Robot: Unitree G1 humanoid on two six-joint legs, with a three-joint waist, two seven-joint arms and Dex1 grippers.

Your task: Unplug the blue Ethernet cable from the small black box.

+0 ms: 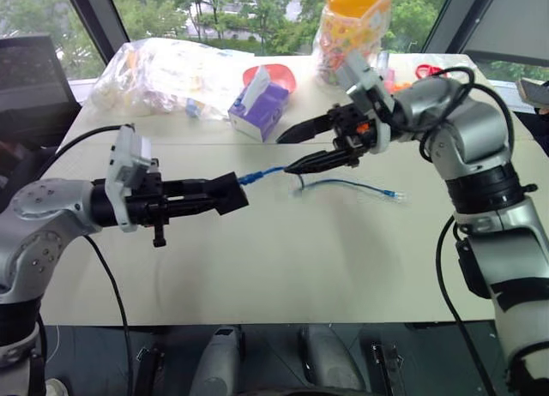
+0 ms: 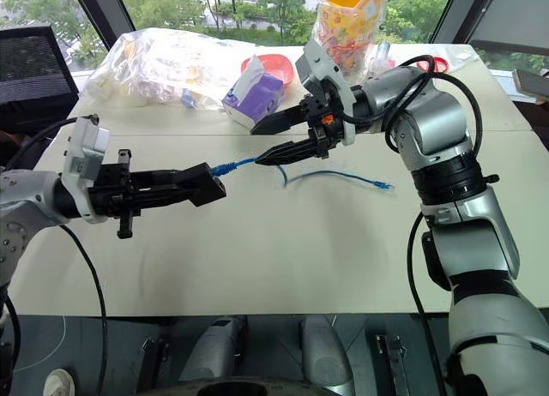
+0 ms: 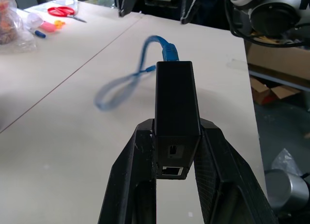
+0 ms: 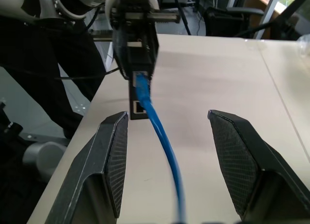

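1. Left claw (image 1: 225,195): held level above the counter (image 1: 257,267), pointing toward the robot's right, clenched on the small black box (image 3: 176,107). The box sits between the two fingers and juts out past their tips.
2. Small black box: lifted off the counter in the left claw. One end, seen in the left wrist view, shows two small openings; the other end carries the plug.
3. Blue cable (image 1: 343,185): one plug seated in a port on the box's far end, seen in the right wrist view just above a second, free port. From there the cord runs in the air toward the right claw, then loops down onto the counter; its other end with a clear plug (image 1: 393,195) lies flat there.
4. Right claw (image 4: 167,161): released, fingers spread wide with the cord passing between them untouched, tips pointing at the box.
5. Purple-and-white tissue box (image 1: 260,110): farther back on the counter.
6. Clear plastic bag (image 1: 163,70), red bowl (image 1: 276,73), jar with orange lid (image 1: 353,27), red scissors (image 3: 62,11): along the far edge.
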